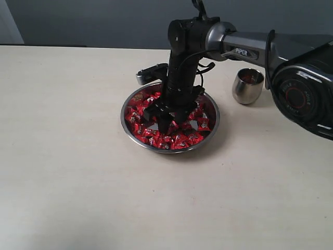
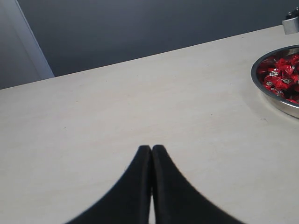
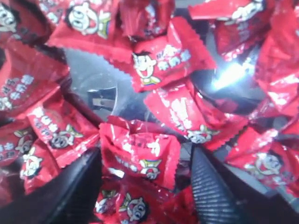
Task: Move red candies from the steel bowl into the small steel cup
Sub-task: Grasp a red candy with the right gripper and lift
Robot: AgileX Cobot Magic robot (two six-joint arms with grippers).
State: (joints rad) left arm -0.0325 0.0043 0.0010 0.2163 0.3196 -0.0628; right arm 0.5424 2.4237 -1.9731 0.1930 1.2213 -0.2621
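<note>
Right fingers (image 3: 210, 186) stood apart, straddling one shiny red wrapped candy (image 3: 140, 154) inside wide shallow steel bowl (image 1: 125, 117), presumably to pinch it; small rounded steel cup (image 1: 247, 86) stood nearby. Left fingers (image 2: 135, 186) together.

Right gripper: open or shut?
Open: right gripper fingers stand apart in the wrist view, a red candy between them.

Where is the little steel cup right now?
In the exterior view, the small steel cup stands upright on the table, to the right of the steel bowl and apart from it, close to the right arm.
</note>
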